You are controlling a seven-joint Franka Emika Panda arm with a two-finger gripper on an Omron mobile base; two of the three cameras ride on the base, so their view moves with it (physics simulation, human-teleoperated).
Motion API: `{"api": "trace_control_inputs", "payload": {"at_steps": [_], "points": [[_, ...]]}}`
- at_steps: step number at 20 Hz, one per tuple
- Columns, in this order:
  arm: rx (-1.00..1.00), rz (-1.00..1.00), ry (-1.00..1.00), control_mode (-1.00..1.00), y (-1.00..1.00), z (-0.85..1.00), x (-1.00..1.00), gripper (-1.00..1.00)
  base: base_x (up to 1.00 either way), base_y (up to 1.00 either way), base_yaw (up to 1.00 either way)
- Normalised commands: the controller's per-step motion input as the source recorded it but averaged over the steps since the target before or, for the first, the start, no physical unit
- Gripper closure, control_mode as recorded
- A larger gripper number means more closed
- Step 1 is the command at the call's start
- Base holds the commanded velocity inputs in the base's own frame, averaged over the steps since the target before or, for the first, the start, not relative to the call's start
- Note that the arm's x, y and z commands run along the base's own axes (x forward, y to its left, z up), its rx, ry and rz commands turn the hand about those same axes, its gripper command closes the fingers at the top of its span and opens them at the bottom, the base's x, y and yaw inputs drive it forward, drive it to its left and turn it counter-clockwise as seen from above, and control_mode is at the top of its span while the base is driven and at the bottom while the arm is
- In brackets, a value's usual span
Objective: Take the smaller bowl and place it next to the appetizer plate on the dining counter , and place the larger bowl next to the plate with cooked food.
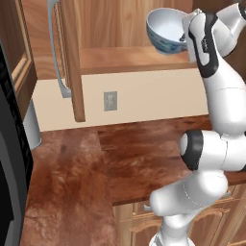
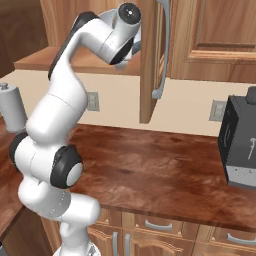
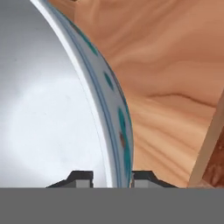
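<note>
The larger bowl, white with a blue pattern outside and a pale inside, hangs tilted in the air in front of the upper cabinet shelf. My gripper is shut on its rim from the right. In the hand view the bowl's rim runs down between my two fingertips, with the pale inside on the left and the patterned outside on the right. The smaller bowl, the appetizer plate, the plate with cooked food and the dining counter are out of view.
An open cabinet door with a grey handle hangs left of the bowl. Below lies a reddish-brown countertop. A black appliance stands at its right end, a grey canister at the left, and a tall black body beside it.
</note>
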Motion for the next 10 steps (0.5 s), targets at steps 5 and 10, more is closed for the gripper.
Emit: {"api": "trace_control_inputs", "payload": {"at_steps": [5,10], "points": [[0.08,-0.05,-0.23,-1.0,0.01,0.1,-0.93,1.0,0.0,0.0,0.0],[0.04,-0.05,-0.28,-1.0,0.24,0.0,-1.0,1.0,0.0,0.0,0.0]]}}
